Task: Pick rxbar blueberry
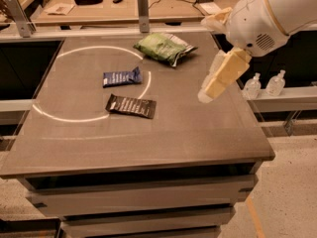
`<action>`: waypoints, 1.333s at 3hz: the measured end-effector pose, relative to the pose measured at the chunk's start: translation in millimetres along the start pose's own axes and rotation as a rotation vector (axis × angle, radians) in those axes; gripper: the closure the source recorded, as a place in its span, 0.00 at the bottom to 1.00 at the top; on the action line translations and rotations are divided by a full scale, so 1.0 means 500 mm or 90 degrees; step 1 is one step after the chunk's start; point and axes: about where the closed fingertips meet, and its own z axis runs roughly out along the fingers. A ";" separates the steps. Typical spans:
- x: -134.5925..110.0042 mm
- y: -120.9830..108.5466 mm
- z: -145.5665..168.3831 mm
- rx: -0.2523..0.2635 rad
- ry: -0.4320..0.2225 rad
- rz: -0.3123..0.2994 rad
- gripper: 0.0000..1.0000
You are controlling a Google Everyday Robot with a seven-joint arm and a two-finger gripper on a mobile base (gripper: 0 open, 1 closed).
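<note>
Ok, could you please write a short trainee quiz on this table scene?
1. True or false: the rxbar blueberry lies farther back on the table than the dark brown bar.
2. Where is the gripper? A) over the table's right part in the camera view, touching no item B) pressing on the rxbar blueberry C) under the table
3. Fill in: the item nearest the table's far edge is the ____.
Key: 1 true; 2 A; 3 green bag.
</note>
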 end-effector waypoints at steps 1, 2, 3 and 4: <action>0.000 0.000 0.000 0.000 0.000 0.000 0.00; 0.005 -0.031 0.027 0.002 -0.019 0.022 0.00; -0.001 -0.088 0.071 -0.010 -0.067 0.013 0.00; -0.014 -0.137 0.123 -0.029 -0.100 -0.015 0.00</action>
